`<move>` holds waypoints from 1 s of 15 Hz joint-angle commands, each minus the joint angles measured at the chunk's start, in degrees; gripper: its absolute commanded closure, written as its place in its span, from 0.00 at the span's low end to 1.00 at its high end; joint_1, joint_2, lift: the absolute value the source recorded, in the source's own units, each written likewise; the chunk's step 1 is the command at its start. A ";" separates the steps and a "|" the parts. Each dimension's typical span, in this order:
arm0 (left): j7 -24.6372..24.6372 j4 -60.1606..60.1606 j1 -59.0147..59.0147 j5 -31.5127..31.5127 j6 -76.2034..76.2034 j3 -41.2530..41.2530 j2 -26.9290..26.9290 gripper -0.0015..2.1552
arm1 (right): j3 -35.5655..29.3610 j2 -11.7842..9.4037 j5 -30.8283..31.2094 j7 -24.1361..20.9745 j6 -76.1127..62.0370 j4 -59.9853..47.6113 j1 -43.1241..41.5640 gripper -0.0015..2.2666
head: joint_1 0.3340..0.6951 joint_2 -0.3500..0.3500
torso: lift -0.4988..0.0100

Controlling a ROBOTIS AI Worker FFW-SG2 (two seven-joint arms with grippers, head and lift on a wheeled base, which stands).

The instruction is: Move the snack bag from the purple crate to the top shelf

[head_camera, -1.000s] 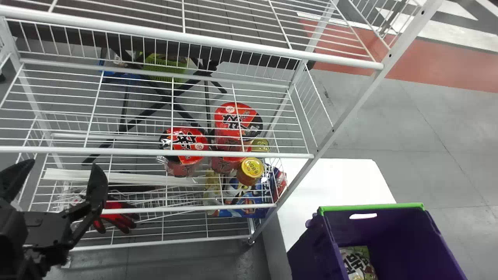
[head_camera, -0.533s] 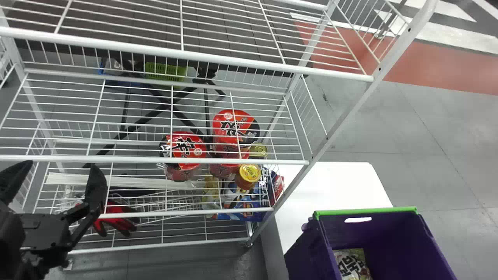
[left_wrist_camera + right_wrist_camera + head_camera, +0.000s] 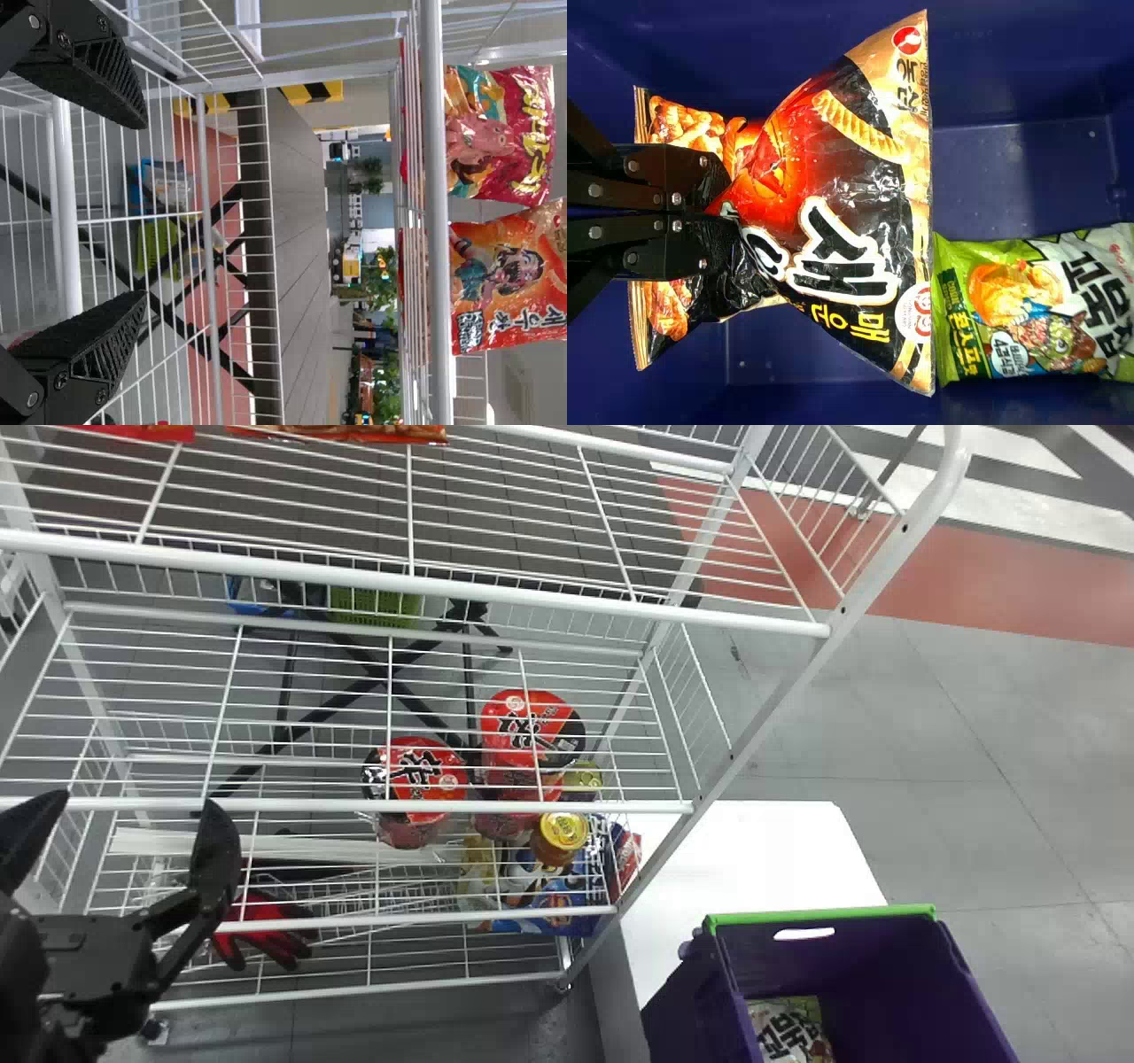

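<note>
In the head view my left gripper [image 3: 128, 806] stands open in front of the white wire rack, with nothing between its fingers; the left wrist view shows the same gripper [image 3: 142, 208]. My right gripper [image 3: 731, 212] is shut on the middle of a black and red snack bag [image 3: 859, 257], which bunches where it is pinched. Purple crate walls [image 3: 1010, 62] surround this bag in the right wrist view. Beside it lies a green and white bag [image 3: 1028, 310], seen also in the crate [image 3: 824, 912] as a patterned bag [image 3: 784, 1027]. An upper wire shelf [image 3: 407, 571] crosses the head view.
Red and orange bags [image 3: 337, 432] are at the head view's top edge; two bags [image 3: 505, 274] rest on a shelf in the left wrist view. Red noodle cups [image 3: 532, 731] sit lower in the rack. A white table [image 3: 753, 868] adjoins the crate.
In the head view, rack and crate have shifted downward, the crate also a little left. Red and orange bags have come in at the top. The left gripper has barely moved within the view.
</note>
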 commanded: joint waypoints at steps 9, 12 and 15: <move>0.22 0.50 0.10 0.17 -0.60 -0.22 -0.17 0.07 | 0.34 -0.66 0.35 0.20 0.86 -0.29 -0.09 0.62 | 1.00 0.00 | 0.52; 0.39 0.41 0.27 0.17 -0.77 -0.39 -0.17 0.07 | 0.34 -0.66 0.35 0.20 0.86 -0.29 -0.09 0.62 | 1.00 0.00 | 0.54; 0.39 0.06 0.71 -0.01 -0.95 -0.31 -0.09 0.07 | 0.51 -0.57 0.35 0.28 1.03 -0.55 -0.09 0.62 | 1.00 0.00 | 0.57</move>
